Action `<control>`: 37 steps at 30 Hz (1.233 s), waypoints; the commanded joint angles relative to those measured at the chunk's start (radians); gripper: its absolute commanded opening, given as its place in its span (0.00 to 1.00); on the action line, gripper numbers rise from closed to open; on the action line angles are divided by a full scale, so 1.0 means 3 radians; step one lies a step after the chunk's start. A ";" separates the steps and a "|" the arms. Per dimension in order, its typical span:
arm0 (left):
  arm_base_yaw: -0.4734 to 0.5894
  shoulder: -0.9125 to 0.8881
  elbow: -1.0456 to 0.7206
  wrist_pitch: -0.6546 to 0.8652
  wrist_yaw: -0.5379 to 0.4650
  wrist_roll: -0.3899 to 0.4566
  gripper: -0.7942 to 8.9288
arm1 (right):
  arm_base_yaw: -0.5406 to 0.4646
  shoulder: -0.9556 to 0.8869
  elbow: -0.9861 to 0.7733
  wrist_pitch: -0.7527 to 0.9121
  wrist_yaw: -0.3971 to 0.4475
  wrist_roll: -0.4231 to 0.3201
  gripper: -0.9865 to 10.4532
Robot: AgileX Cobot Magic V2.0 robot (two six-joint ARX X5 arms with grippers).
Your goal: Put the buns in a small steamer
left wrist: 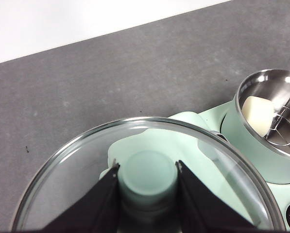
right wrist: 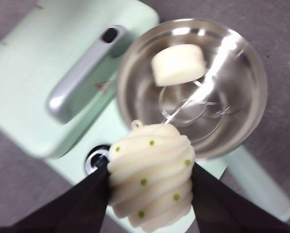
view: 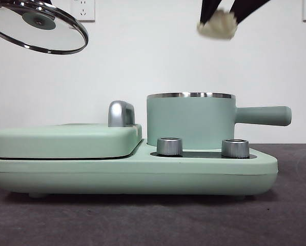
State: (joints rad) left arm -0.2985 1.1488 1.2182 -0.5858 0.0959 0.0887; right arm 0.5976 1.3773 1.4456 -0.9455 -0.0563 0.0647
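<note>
The mint-green cylindrical steamer pot with its steel rim (view: 191, 120) stands open on the right part of a pale green cooking base (view: 132, 171), its long straight handle (view: 263, 115) pointing away from the flat lidded griddle (view: 65, 139) that fills the other part of the base. Two steel knobs (view: 169, 146) sit on the base just in front of the pot, and a curved silver handle (view: 121, 113) rises from the griddle lid beside the pot.

Inside the pot, the smooth cream block-shaped bun (right wrist: 179, 64) lies against the wall, next to a wire rack (right wrist: 191, 104) on the shiny floor; whether it touches the rack is hard to tell in the blurred wrist view.

The right gripper (right wrist: 152, 187) is clamped on the ridged, shell-shaped cream bun with small green dots (right wrist: 152, 182), one black jaw on each side. It holds this bun high above the pot, a little toward the handle side, well clear of the rim.

The left gripper (left wrist: 148, 177) grips the green knob (left wrist: 148, 174) of the round glass lid with a steel edge (view: 37, 25). The lid hangs tilted in the air, high above the griddle and well apart from the pot.
</note>
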 commanded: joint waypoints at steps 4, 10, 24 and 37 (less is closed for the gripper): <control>-0.0006 0.0006 0.0058 0.0107 0.0005 -0.0001 0.09 | -0.0146 0.0559 0.0300 0.0118 -0.0060 -0.0228 0.29; -0.0006 0.0006 0.0058 0.0108 0.0004 0.0000 0.09 | -0.0295 0.1022 0.0476 0.0192 -0.0212 -0.0252 0.29; -0.0006 0.0006 0.0058 0.0107 0.0004 -0.0001 0.09 | -0.0366 0.1437 0.0492 0.0356 -0.0286 -0.0268 0.35; -0.0006 0.0006 0.0058 0.0100 0.0004 -0.0001 0.09 | -0.0364 0.1213 0.0586 0.0502 -0.0229 -0.0351 0.41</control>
State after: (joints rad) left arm -0.2985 1.1488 1.2182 -0.5858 0.0959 0.0887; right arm 0.4824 1.7592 1.5871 -0.8066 -0.1276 -0.0254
